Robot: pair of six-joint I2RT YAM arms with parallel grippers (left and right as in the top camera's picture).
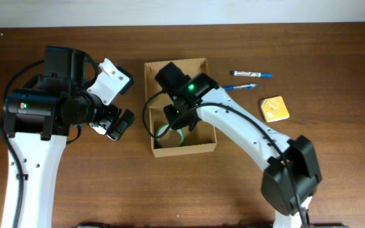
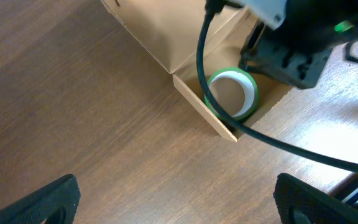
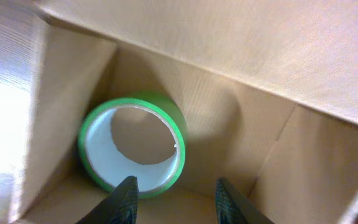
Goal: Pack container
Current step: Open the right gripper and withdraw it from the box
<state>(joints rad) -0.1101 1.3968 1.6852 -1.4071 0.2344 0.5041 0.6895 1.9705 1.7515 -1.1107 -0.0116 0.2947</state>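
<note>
Green tape roll sits inside cardboard box, packed; right hand above it, apart, empty, probably a drop-off; left hand wide apart, idle.

Plain tan cardboard container, open-topped and upright, green tape roll inside at one end

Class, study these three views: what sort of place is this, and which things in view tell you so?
Probably a robot lab or test bench set up for packing practice: two robot arms work at a plain wooden table, with an open cardboard box holding a green tape roll, and pens and a yellow pad alongside.
</note>
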